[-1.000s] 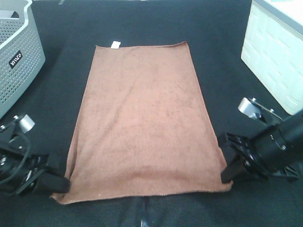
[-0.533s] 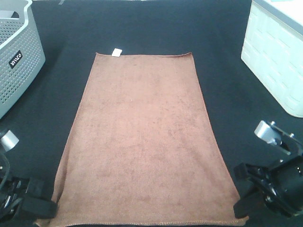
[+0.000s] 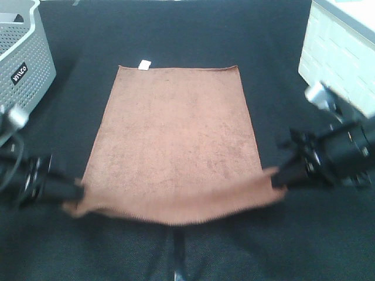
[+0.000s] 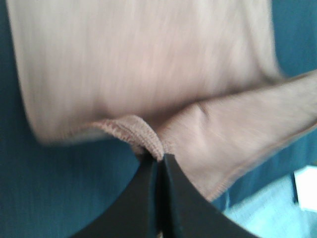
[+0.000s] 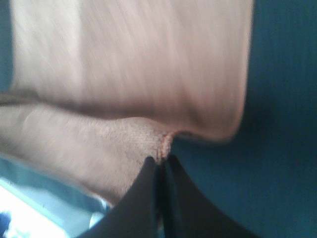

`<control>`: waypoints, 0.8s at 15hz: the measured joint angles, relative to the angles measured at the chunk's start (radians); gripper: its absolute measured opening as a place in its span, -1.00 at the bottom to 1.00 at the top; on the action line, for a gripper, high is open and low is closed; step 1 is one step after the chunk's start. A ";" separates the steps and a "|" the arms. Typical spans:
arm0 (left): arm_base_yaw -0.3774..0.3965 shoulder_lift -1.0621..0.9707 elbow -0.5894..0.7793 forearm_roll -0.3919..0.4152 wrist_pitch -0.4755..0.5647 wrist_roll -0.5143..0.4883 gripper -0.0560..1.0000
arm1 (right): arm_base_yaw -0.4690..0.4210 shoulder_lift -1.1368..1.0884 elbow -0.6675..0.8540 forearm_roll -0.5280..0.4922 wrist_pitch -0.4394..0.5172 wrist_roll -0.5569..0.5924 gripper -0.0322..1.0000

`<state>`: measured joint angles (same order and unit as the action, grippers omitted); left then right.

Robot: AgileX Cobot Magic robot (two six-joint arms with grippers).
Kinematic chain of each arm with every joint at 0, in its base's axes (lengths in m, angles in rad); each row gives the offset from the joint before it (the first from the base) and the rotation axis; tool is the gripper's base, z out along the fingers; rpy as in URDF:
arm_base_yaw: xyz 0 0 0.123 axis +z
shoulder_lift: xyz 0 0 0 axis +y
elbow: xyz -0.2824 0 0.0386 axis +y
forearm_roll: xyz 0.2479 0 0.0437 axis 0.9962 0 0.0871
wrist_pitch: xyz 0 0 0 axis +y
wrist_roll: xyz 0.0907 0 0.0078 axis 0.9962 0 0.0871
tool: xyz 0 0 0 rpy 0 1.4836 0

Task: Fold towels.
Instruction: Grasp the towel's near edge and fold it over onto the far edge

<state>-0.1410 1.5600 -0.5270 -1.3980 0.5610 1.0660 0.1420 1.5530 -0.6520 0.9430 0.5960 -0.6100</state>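
The reddish-brown towel (image 3: 173, 134) lies on the black table, its white tag (image 3: 144, 64) at the far edge. Its near edge is lifted off the table and sags between the two grippers. My left gripper (image 3: 71, 192) is shut on the near left corner; the left wrist view shows the fingers pinching the towel's hem (image 4: 148, 141). My right gripper (image 3: 280, 177) is shut on the near right corner, and the right wrist view shows the pinched corner (image 5: 163, 144). Both wrist views are motion-blurred.
A grey perforated basket (image 3: 20, 64) stands at the far left. A white bin (image 3: 345, 70) stands at the far right. The black table (image 3: 176, 29) stretches beyond the towel's far edge.
Both grippers first drew the near corners toward the camera, pulling the towel flat. Now they have lifted those corners and moved them up and away, so the near edge hangs raised.
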 joint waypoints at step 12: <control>0.046 0.538 -0.867 0.256 -0.024 -0.215 -0.89 | 0.000 0.666 -1.092 -0.335 0.198 0.265 -0.94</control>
<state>-0.0950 2.0980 -1.3940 -1.1420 0.5370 0.8510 0.1420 2.2190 -1.7440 0.6080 0.7940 -0.3450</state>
